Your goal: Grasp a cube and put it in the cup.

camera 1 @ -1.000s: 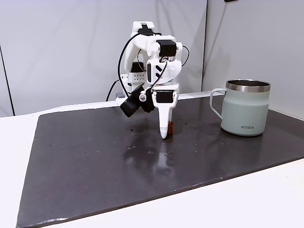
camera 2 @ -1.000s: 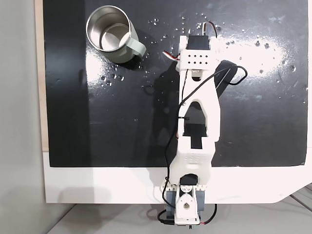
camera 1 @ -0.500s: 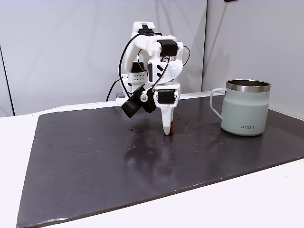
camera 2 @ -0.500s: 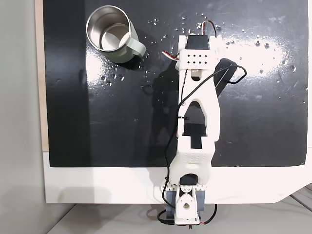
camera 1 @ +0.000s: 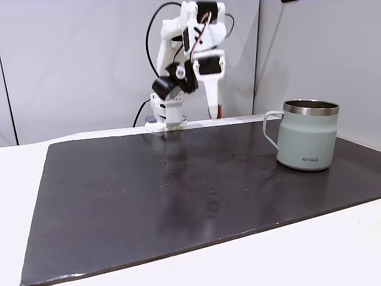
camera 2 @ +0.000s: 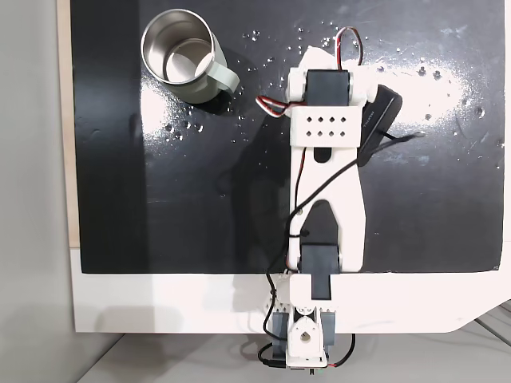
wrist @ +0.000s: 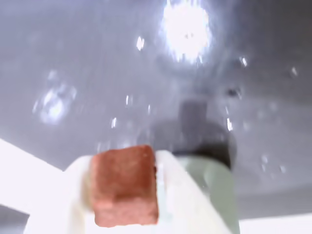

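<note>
The tool (wrist: pixel 124 190) is pinching the cube (wrist: pixel 125 185) between its two white fingers (wrist: pixel 178 195), seen close up in the wrist view; the terracotta block is sitting squarely in the grip with both side faces touching the fingers. In a fixed view from the side, the tool (camera 1: pixel 215 113) is hanging high above the dark mat (camera 1: pixel 178 190), with the cube (camera 1: pixel 221 111) showing as a small reddish spot at the fingertip. The cup (camera 1: pixel 308 134) is standing upright on the mat, well apart from the tool, handle facing the arm. In a fixed view from above, the cup (camera 2: pixel 209 73) is showing a bare steel interior, and the arm (camera 2: pixel 326 152) is reaching across the mat on the white bench (camera 2: pixel 160 307).
</note>
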Controlling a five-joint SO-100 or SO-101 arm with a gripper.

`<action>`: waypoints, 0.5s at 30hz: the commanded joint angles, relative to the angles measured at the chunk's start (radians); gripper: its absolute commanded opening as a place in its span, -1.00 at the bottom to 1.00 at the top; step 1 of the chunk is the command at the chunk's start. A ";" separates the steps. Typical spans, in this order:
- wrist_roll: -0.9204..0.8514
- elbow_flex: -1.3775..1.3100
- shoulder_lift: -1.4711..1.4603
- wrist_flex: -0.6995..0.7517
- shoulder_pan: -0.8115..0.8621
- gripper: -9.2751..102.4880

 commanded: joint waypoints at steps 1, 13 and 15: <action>-0.023 -0.041 0.169 0.031 -0.012 -0.75; -0.034 -0.244 0.110 0.109 -0.049 -0.75; -0.038 -0.325 0.066 0.115 -0.077 -0.75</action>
